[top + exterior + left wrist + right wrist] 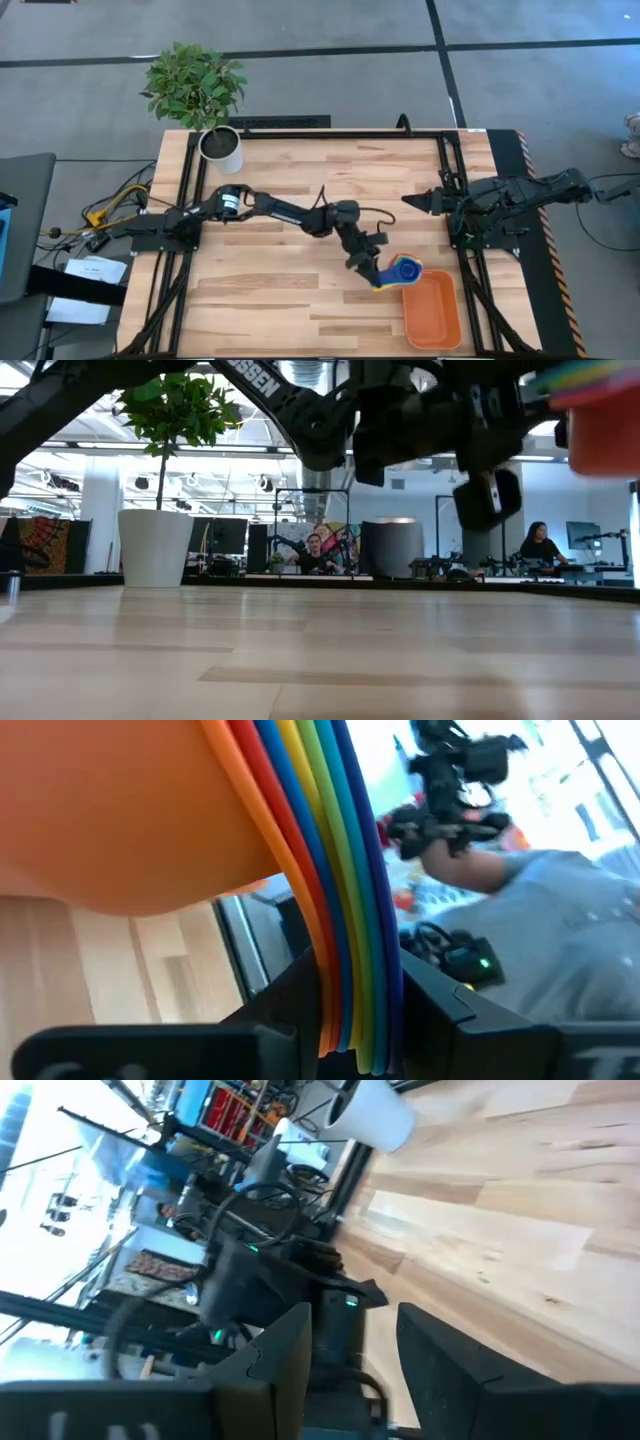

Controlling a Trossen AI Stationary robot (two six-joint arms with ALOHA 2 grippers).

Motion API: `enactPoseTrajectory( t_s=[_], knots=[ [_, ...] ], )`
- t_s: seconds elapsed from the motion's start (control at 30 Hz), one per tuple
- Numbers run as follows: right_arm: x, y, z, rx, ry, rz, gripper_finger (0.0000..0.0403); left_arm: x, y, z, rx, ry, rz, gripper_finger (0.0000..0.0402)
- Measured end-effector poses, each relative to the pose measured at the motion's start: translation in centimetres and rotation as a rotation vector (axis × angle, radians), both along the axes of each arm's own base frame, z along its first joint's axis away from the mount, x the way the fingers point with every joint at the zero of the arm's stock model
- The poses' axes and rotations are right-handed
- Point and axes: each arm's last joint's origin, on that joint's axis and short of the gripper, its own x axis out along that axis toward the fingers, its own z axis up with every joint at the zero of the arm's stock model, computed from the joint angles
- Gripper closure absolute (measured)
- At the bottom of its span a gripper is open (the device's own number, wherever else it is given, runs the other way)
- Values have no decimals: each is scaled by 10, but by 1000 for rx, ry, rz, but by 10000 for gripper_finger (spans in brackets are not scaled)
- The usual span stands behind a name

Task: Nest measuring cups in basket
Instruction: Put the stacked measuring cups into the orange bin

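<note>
My left gripper [378,283] reaches out across the table [300,200] to the near right, clamped on the flat handles of the nested measuring cups [404,270]. In my left wrist view the stacked handles [330,920] run as thin bands, orange through yellow and green to dark blue, pinched between my two dark fingers [290,1010]. The stack hangs at the far-left corner of the basket [435,312], seemingly just over its rim; I cannot tell whether it touches.

The basket lies on the near right of the table, beside the right rail.

My right gripper [412,201] waits over the right side, far of the basket, fingers [285,1360] parted with nothing between them.

A white plant pot [221,148] stands at the far left corner. In the low view people [316,554] sit in the room beyond.
</note>
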Motion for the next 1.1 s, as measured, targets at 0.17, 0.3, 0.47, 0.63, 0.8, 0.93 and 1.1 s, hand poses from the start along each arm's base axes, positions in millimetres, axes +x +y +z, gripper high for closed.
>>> enactPoseTrajectory(
  t_s=[0.17, 0.3, 0.47, 0.63, 0.8, 0.93, 1.1],
  knots=[
    [0, 4, 3, -15, -31, 34, 233, 2, -21, -13, 70, 48, 109, 318],
    [0, 5, 4, -21, -38, 37, 233, 0, -38, -16, 111, 31, 132, 319],
    [-1, 9, 4, -23, -40, 61, 232, 0, -51, -11, 117, -28, 142, 319],
    [-1, 11, 6, -22, -56, 72, 234, 5, -58, 5, 150, -100, 148, 319],
    [-1, 12, 10, -35, -93, 73, 232, 12, -63, 15, 228, -85, 200, 319],
    [-1, 12, 10, -40, -97, 73, 233, 28, -65, 8, 207, -91, 194, 319],
    [-1, 12, 11, -39, -108, 74, 234, 55, -71, -12, 112, -44, 99, 319]
  ],
)
